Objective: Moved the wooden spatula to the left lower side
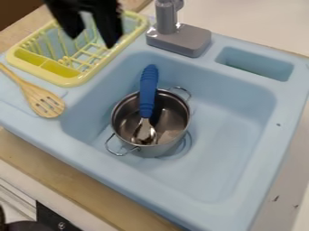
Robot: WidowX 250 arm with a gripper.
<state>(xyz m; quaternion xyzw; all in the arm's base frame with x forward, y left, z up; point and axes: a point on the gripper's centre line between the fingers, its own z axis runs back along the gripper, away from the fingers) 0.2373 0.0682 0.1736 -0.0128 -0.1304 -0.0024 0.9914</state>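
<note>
At the top left, the black gripper (93, 34) hangs over the yellow dish rack, its two fingers apart with nothing held between them. The wooden spatula (43, 100) lies on the left rim of the light blue sink, just below the rack. Its slotted head points toward the basin and its handle runs up to the left edge of the view. The gripper is above and to the right of the spatula, not touching it.
A yellow dish rack (75, 80) stands on the sink's upper left corner. In the blue basin (226, 135) sits a metal pot (163, 143) holding a blue-handled spoon (148, 90). A grey faucet (179, 39) rises from the back rim.
</note>
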